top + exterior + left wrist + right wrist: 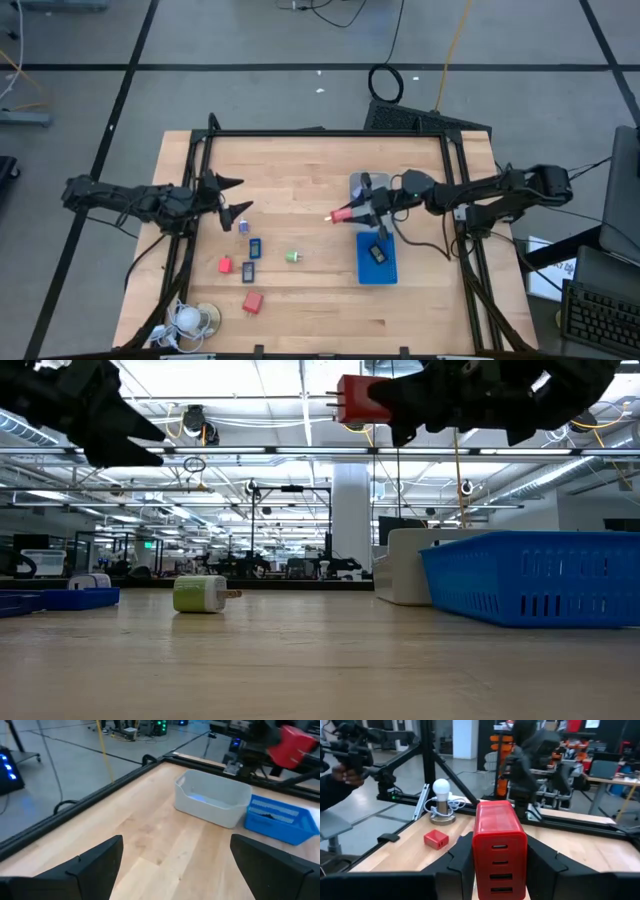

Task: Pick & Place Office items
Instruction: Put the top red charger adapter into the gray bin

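- While it hangs above the tabletop (320,180) near the centre, the right pincer (352,212) is clamped on a red charger block (499,847).
- At nine o'clock, the left pincer (232,196) stands wide apart, holding nothing.
- Blue tray (377,270) lies at four o'clock of the block.

No text, label, brand, number or sign can be read anywhere.

A blue tray (378,262) and a light grey bin sit side by side on the wooden worktop (300,180); a white coiled-cord lamp (190,318) stands at one corner.
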`<control>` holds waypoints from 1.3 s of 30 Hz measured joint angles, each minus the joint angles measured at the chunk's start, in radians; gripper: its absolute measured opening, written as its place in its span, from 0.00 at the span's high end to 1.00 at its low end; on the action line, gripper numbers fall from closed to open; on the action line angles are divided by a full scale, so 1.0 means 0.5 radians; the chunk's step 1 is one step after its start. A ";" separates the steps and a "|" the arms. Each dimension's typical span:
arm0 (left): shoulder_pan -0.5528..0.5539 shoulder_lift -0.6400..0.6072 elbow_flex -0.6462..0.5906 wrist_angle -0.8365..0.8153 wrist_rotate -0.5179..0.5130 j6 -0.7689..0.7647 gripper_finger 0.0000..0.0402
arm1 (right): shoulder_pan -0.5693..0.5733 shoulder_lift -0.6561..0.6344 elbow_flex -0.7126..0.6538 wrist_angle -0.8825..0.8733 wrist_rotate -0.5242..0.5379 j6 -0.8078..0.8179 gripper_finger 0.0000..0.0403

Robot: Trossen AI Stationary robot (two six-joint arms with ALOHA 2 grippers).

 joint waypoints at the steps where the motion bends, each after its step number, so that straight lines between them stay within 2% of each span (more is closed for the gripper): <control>1: -0.020 -0.020 -0.018 0.010 0.000 0.023 0.09 | -0.017 -0.030 -0.027 0.006 0.000 0.011 0.71; 9: -0.171 -0.068 -0.201 0.463 -0.019 0.324 0.06 | -0.190 -0.149 -0.232 0.172 0.000 0.169 0.71; 17: -0.210 -0.069 -0.452 0.833 -0.038 0.359 0.06 | -0.325 -0.147 -0.300 0.142 0.012 0.250 0.71; 24: -0.208 -0.068 -0.529 0.858 -0.049 0.366 0.09 | -0.386 -0.154 -0.311 -0.010 0.002 0.322 0.71; 33: -0.208 -0.067 -0.535 0.856 -0.049 0.385 0.06 | -0.385 -0.155 -0.312 -0.393 0.000 0.325 0.71; 39: -0.206 -0.065 -0.535 0.863 -0.035 0.634 0.05 | -0.380 -0.198 -0.312 -0.444 -0.062 0.318 0.71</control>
